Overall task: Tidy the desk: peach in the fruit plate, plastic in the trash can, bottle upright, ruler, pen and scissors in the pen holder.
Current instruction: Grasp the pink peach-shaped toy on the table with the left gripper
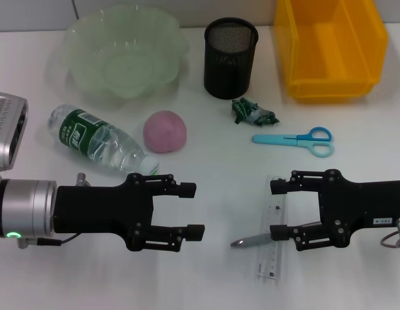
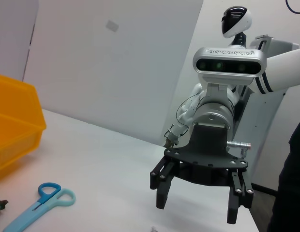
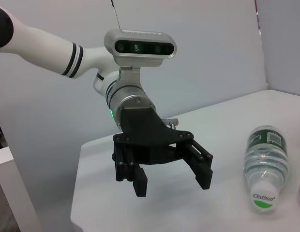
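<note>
Desk inventory, all places taken from the pen holder (image 1: 231, 57), a black mesh cup standing upright at the back centre.

- Fruit plate (image 1: 84, 39): pale green and scalloped, to the holder's left, nothing in it.
- Peach (image 1: 165, 131): pink, in front of the holder and slightly left, on the bare table (not yet plated).
- Bottle (image 1: 100, 141): lying on its side, front-left of the holder, cap just beside the peach; it needs standing up.
- Plastic (image 1: 252, 113): crumpled green wrapper just in front of the holder, slightly right.
- Scissors (image 1: 295, 139): blue, flat on the table, front-right of the holder, beyond the wrapper.
- Trash can (image 1: 374, 39): yellow bin to the holder's right.
- Ruler (image 1: 272, 236): clear, flat, well in front of the holder and to the right.
- Pen (image 1: 251, 241): lies across the ruler.
- Left gripper (image 1: 190, 209): well in front of the holder, near the bottle cap, jaws wide and holding nothing; it looks placed for the bottle or peach.
- Right gripper (image 1: 277, 210): jaws wide and empty, hovering above the ruler and pen, likely set for a pick.
</note>
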